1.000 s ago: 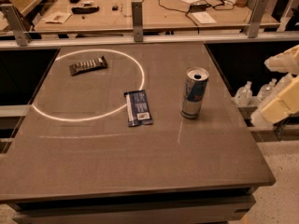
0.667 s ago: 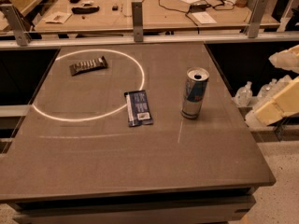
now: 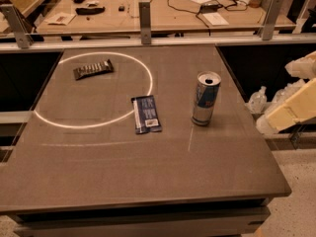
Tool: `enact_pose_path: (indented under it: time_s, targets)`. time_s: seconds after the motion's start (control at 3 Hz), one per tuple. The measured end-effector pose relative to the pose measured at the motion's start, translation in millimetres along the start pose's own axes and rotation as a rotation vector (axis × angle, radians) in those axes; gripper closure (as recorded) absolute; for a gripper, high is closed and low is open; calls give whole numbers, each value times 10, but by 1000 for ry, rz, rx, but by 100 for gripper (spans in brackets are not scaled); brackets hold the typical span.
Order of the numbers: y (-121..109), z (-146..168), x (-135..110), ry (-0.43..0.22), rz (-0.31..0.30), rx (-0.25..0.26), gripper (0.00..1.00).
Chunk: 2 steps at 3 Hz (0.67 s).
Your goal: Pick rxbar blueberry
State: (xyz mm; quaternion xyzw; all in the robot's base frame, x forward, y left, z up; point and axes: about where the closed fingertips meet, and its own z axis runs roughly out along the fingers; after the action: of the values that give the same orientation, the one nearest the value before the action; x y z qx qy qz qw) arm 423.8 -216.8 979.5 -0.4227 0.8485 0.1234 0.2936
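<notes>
Standing container: the drink can [image 3: 206,98] is upright on the right half of the table, its mouth open at the top; what is inside it cannot be told.
Rxbar blueberry: the rxbar blueberry [image 3: 146,114] lies flat near the middle of the table, left of the can and apart from it, crossing the lower right arc of the white circle.
Brown bar: the brown bar [image 3: 93,69] lies flat inside the circle, at its upper left.
Gripper: the gripper [image 3: 295,107] hangs beyond the table's right edge, well apart from the blueberry bar; it is fully open and holds nothing.
Table: the table [image 3: 148,181] has a grey-brown top, with the white circle [image 3: 84,127] on its left half.
Room: a metal rail [image 3: 148,42] runs along the far edge; behind it a wooden workbench [image 3: 163,16] carries cables and papers.
</notes>
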Motion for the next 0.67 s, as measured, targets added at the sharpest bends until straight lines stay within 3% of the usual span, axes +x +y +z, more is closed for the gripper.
enact_pose_path:
  time_s: [0.67]
  targets:
    - [472, 217, 56, 114, 309, -122, 0]
